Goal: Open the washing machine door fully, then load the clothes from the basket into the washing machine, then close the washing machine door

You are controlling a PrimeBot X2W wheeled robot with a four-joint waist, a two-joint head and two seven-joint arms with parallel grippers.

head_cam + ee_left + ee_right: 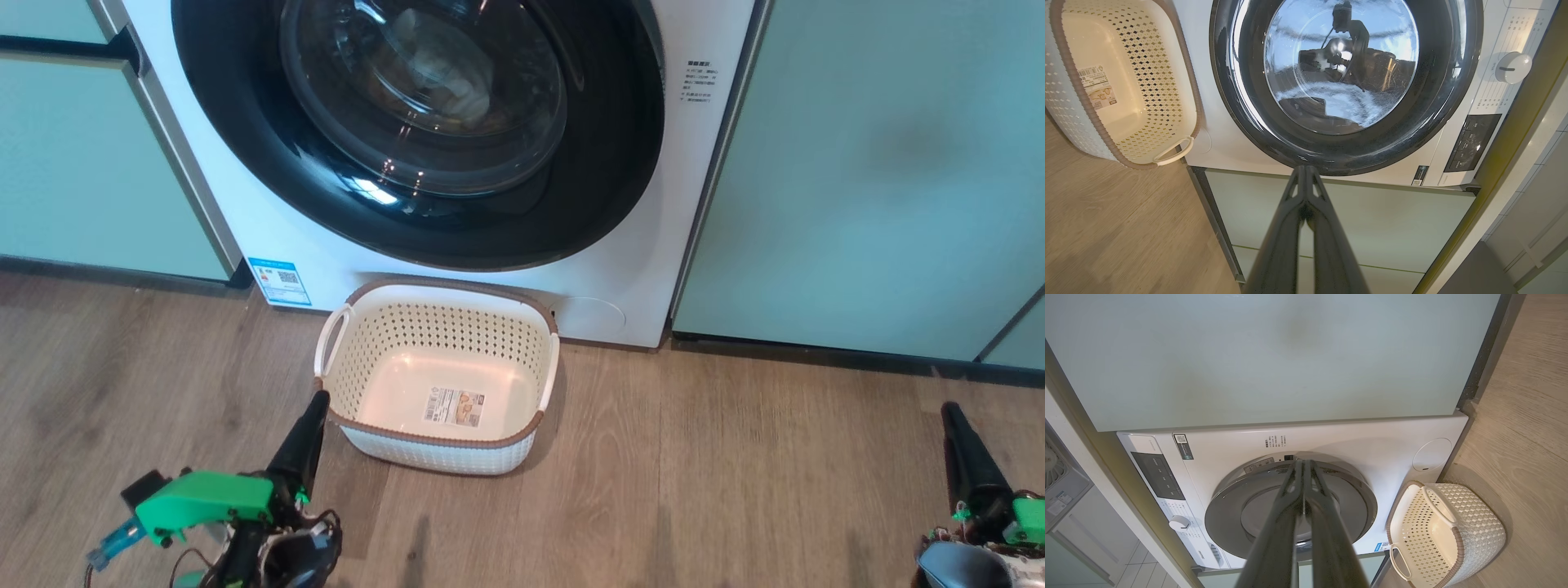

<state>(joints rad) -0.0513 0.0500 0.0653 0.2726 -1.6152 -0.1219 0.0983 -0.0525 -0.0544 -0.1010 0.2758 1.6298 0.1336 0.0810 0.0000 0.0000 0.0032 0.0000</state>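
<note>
The washing machine (269,220) stands straight ahead with its round black door (604,188) shut flat against the front. The clothes show as a dim pale heap (445,69) behind the door's glass. On the floor before it sits the cream perforated basket (433,335), with a bare bottom and a label. My left gripper (317,402) is shut and holds nothing, its tip just left of the basket's near corner. My right gripper (949,408) is shut and holds nothing, far right over the floor. The left wrist view has the door (1437,102), the basket (1147,81) and my shut fingertips (1304,168).
Pale green cabinets (882,163) flank the washer on both sides. Wooden floor (735,490) stretches between the basket and my right gripper. The washer's dial (1513,67) and dark control panel (1472,141) sit above the door. The right wrist view looks at the washer (1355,445) and basket (1470,526).
</note>
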